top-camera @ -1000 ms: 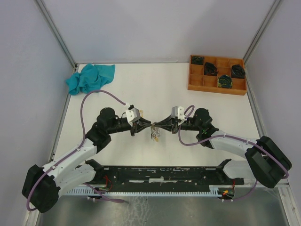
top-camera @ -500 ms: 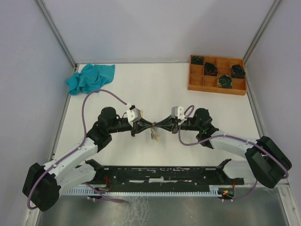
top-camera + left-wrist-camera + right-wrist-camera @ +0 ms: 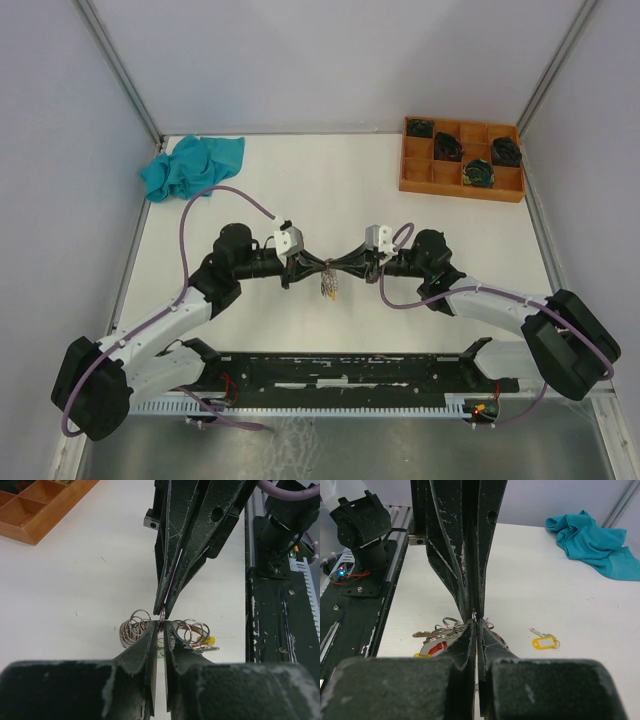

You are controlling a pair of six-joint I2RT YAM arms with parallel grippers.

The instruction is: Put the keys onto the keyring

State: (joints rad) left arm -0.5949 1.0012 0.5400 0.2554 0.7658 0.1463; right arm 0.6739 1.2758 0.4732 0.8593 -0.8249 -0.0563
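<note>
My two grippers meet tip to tip at the table's middle. The left gripper (image 3: 318,267) and the right gripper (image 3: 336,266) are both shut on the silvery keyring (image 3: 328,282), whose bunch hangs just below the tips. In the left wrist view my left gripper (image 3: 161,625) pinches a thin wire loop, with ring coils (image 3: 134,626) on both sides, a yellow tag (image 3: 208,641) and a green bit beneath. In the right wrist view my right gripper (image 3: 475,622) holds the same loop; a red tag (image 3: 438,649) and a metal key (image 3: 422,634) hang left. A yellow-tagged key (image 3: 544,642) lies loose on the table.
An orange compartment tray (image 3: 414,172) with black coils stands at the back right. A teal cloth (image 3: 192,166) lies at the back left and also shows in the right wrist view (image 3: 592,540). A black rail (image 3: 340,372) runs along the near edge.
My left arm's elbow and wrist have shifted slightly to the right. Both grippers stay shut together on the keyring, which has barely moved.
</note>
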